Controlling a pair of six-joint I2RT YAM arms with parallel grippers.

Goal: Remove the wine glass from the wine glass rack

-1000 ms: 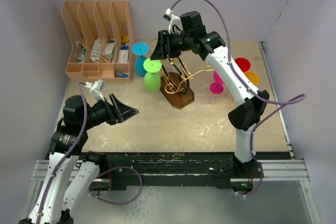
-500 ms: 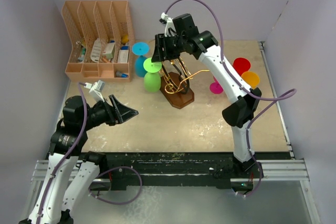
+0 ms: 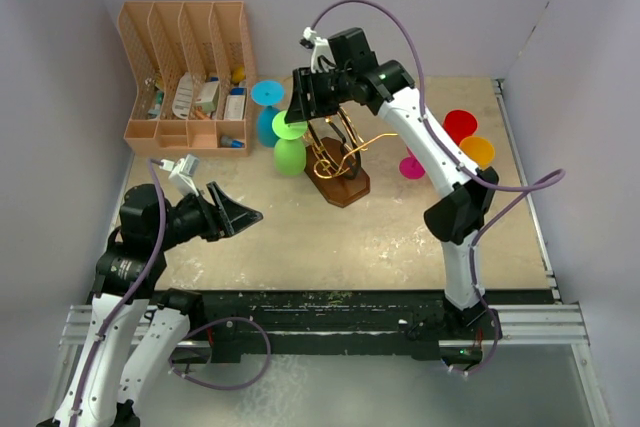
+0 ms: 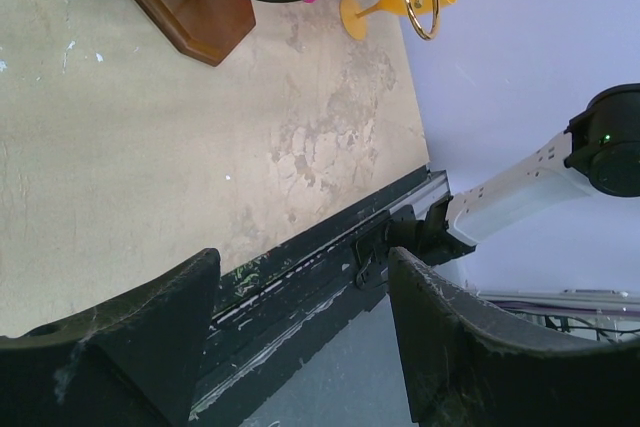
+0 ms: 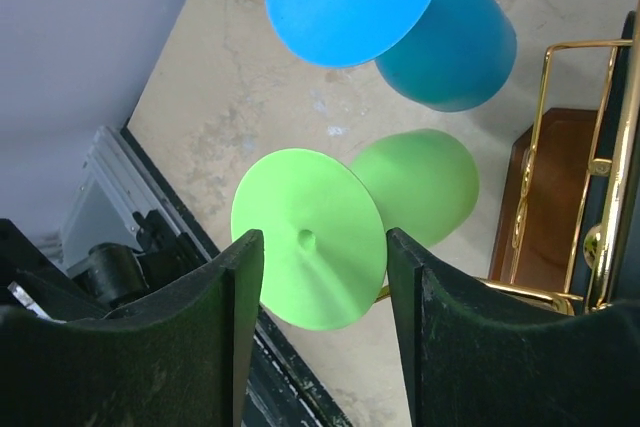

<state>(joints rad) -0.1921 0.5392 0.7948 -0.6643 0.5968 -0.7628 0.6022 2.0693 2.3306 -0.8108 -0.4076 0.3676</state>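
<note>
Surface [image 3: 400, 237]: bears everything within both arms' reach.
Wine glass rack [image 3: 340, 183]: upright on its wooden base, so glasses hang foot up.
Right fingers [image 5: 200, 347]: apart, flanking the green foot, likely lined up to close.
Left fingers [image 4: 130, 347]: apart, empty, parked well clear.
Wine glass [image 5: 310, 239]: green, on the rack, bowl down, unheld.

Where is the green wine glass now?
In the top view, the green wine glass hangs upside down on the left side of the wine glass rack, beside the blue glass, close to the right hand.
</note>
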